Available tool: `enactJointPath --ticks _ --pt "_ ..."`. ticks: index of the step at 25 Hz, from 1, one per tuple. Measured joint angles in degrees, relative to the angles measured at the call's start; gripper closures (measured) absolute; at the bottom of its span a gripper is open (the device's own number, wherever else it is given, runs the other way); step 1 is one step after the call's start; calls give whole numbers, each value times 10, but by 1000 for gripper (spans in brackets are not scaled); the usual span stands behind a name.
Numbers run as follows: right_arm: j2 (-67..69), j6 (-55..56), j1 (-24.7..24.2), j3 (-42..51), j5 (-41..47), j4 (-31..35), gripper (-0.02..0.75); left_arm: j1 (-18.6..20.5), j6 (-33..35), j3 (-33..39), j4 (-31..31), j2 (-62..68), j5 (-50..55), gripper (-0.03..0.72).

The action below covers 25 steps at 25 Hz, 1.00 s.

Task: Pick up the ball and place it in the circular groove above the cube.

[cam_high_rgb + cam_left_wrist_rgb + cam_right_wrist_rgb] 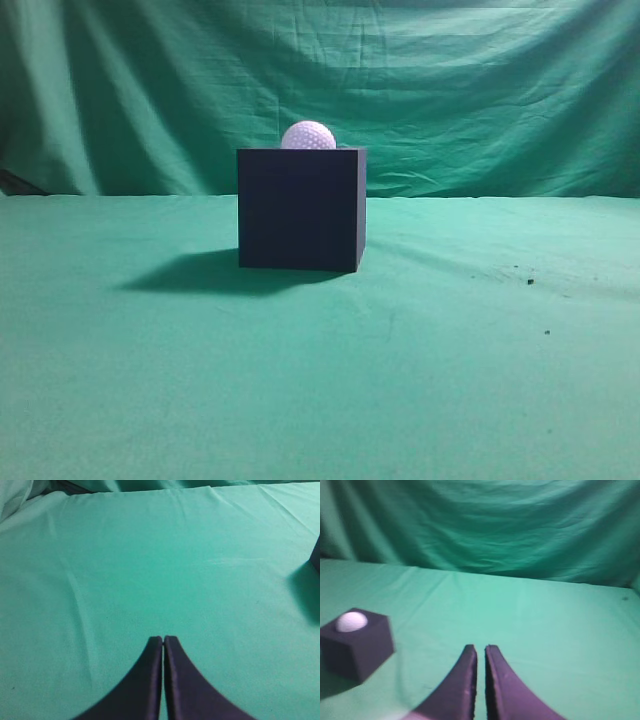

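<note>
The white dimpled ball (308, 136) sits on top of the dark cube (300, 210) in the middle of the green table, partly sunk into the cube's top. In the right wrist view the ball (351, 622) rests on the cube (360, 647) at the far left. My right gripper (480, 649) is shut and empty, well to the right of the cube. My left gripper (163, 639) is shut and empty over bare cloth; an edge of the cube (316, 555) shows at its far right. Neither gripper shows in the exterior view.
Green cloth (320, 380) covers the table and hangs as a backdrop (450, 90) behind it. A few small dark specks (530, 281) lie on the cloth to the right of the cube.
</note>
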Motion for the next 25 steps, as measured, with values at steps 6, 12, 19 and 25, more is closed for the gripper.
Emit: enactJointPath --ticks 6,12,19,25 --pt "-68 0 -87 121 -61 0 738 0 0 0 0 0 0 688" --pt "-68 1 -90 159 -55 0 738 0 0 0 0 0 0 688" --pt "-68 11 -90 161 -9 6 738 0 0 0 0 0 0 688" --pt "-68 19 -90 161 -6 6 738 0 0 0 0 0 0 688"
